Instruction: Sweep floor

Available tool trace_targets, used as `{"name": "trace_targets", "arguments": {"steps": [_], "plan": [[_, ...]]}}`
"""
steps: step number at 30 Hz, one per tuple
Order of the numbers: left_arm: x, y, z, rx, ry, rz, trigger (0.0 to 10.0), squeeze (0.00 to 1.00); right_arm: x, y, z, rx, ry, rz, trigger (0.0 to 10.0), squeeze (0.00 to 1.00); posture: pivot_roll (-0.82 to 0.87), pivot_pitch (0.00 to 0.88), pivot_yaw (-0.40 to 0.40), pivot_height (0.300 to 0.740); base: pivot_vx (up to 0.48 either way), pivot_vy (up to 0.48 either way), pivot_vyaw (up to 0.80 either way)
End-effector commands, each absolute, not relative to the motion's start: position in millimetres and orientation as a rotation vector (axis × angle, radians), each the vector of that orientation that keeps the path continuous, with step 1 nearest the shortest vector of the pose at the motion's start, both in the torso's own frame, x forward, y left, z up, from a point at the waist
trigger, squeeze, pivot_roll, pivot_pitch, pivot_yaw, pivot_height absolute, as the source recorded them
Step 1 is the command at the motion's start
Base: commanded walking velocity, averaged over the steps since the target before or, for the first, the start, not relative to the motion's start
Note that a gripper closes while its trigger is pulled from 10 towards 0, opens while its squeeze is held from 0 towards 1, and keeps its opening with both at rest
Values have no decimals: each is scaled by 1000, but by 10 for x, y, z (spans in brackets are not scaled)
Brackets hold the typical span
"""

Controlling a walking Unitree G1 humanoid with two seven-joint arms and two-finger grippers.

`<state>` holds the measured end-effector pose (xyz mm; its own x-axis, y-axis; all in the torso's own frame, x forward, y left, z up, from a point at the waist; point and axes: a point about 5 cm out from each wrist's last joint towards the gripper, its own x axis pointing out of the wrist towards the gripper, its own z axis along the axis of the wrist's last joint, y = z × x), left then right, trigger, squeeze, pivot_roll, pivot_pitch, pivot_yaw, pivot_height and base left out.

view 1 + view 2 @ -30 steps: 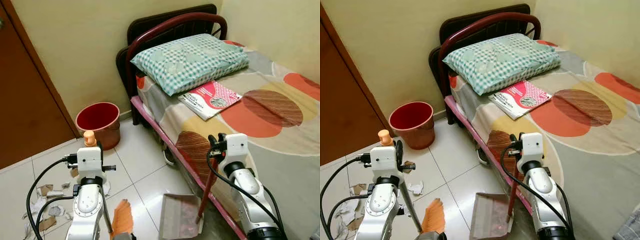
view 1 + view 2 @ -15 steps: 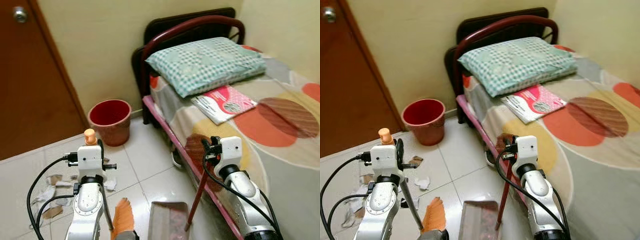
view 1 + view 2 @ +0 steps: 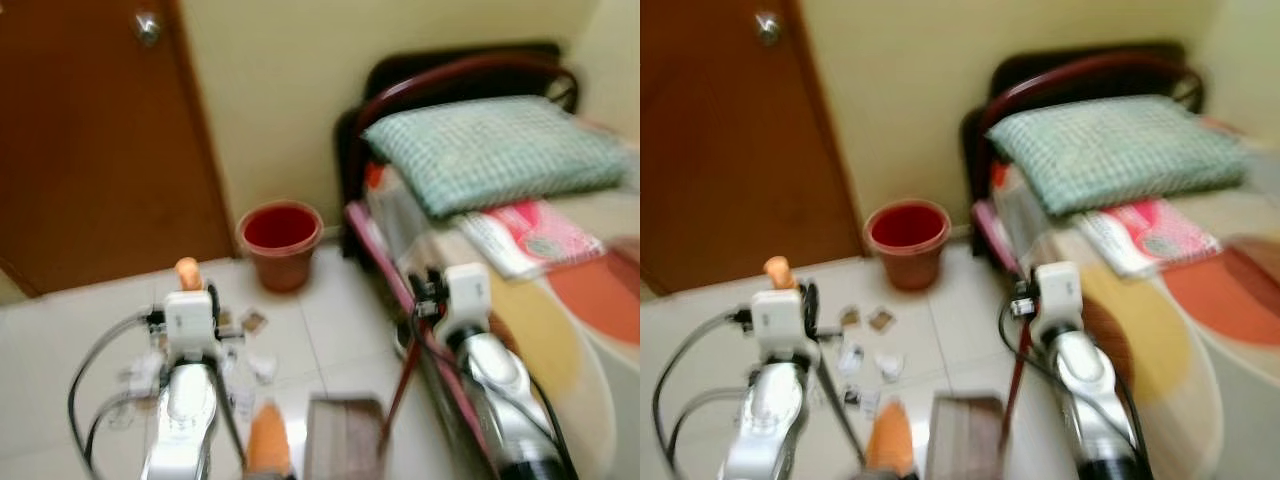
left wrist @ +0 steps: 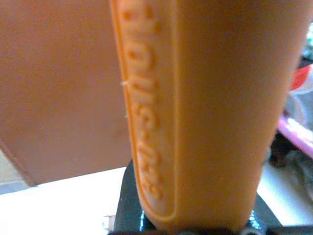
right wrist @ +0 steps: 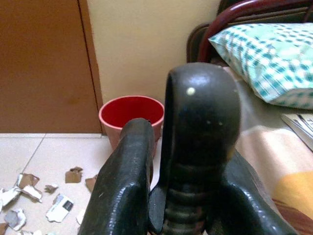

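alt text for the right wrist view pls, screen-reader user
The right gripper's black fingers are shut on a dark rounded dustpan handle, close to the camera. Behind stand a red plastic bucket against the yellow wall, torn paper scraps on white tiles, a brown door and a checked pillow.

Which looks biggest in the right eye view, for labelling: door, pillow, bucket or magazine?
1. Door
2. Pillow
3. Magazine and bucket look about alike; blur keeps me from ranking them.
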<state>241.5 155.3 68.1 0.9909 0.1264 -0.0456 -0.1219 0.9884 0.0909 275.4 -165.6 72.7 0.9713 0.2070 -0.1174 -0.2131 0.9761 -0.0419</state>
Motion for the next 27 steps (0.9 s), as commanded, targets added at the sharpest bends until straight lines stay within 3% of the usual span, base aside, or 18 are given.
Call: {"name": "trace_targets", "arguments": {"steps": [1, 21, 22, 23, 24, 26, 27], "plan": [[2430, 1648, 709, 135, 49, 148, 10000, 0, 2802, -1643, 823, -48, 73, 216, 10000, 0, -19, 0, 13, 740, 0, 277, 0], [2380, 1683, 840, 178, -1, 172, 10000, 0, 2778, -1623, 777, -40, 106, 229, 10000, 0, -3, 41, -7, 740, 0, 0, 0], [2389, 1677, 851, 184, -7, 173, 10000, 0, 2782, -1623, 777, -38, 106, 229, 7765, 0, -3, 41, -7, 740, 0, 0, 0], [2396, 1669, 860, 178, -11, 174, 10000, 0, 2786, -1625, 778, -35, 106, 228, 3804, 0, -3, 41, -7, 740, 0, 0, 0], [2397, 1663, 869, 176, -13, 175, 10000, 0, 2785, -1627, 780, -33, 106, 227, 2314, 0, -4, 43, -9, 740, 0, 0, 0], [2393, 1661, 874, 173, -13, 176, 10000, 0, 2783, -1628, 781, -34, 105, 227, 2314, 0, -4, 43, -9, 740, 0, 0, 0], [2386, 1651, 868, 181, -6, 173, 10000, 0, 2778, -1635, 779, -32, 108, 223, 10000, 0, -3, 50, -17, 740, 0, 0, 0]]}}
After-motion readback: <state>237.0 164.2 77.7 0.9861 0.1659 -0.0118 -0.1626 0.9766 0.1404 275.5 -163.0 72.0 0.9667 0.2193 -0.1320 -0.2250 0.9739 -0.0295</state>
